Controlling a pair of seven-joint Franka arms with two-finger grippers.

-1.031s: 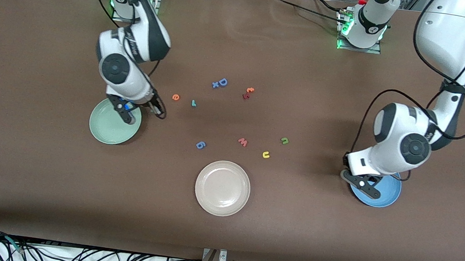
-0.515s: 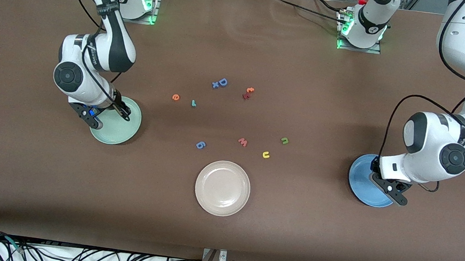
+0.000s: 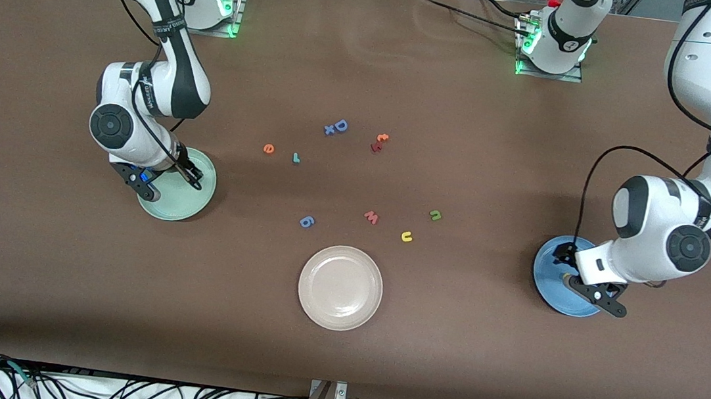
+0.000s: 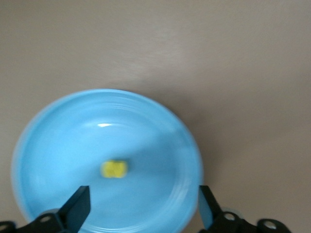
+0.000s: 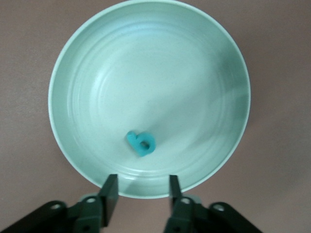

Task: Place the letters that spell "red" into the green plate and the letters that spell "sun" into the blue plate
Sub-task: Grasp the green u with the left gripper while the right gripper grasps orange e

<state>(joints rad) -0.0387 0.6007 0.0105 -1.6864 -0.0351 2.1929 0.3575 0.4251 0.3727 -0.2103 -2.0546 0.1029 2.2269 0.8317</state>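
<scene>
Fingers of my right gripper [image 5: 140, 194] are standing parted and holding nothing over the round pale mint-green plate [image 3: 186, 205], where the teal foam "d" [image 5: 141, 142] is lying. On the brown table [image 3: 339, 356] between the plates, the orange foam "e" [image 3: 269, 149], thin teal "r" [image 3: 296, 157], yellow "u" [image 3: 406, 236] and dark green "n" [image 3: 435, 215] are lying loose. My left gripper [image 4: 141, 206] is hovering over the round bright blue plate [image 4: 58, 145], fingers spread wide, the yellow foam "s" [image 4: 114, 169] lying in it.

A yellow letter [image 4: 114, 169] lies in the blue plate [image 4: 58, 131] beneath the left gripper's [image 4: 143, 206] parted fingers.
</scene>
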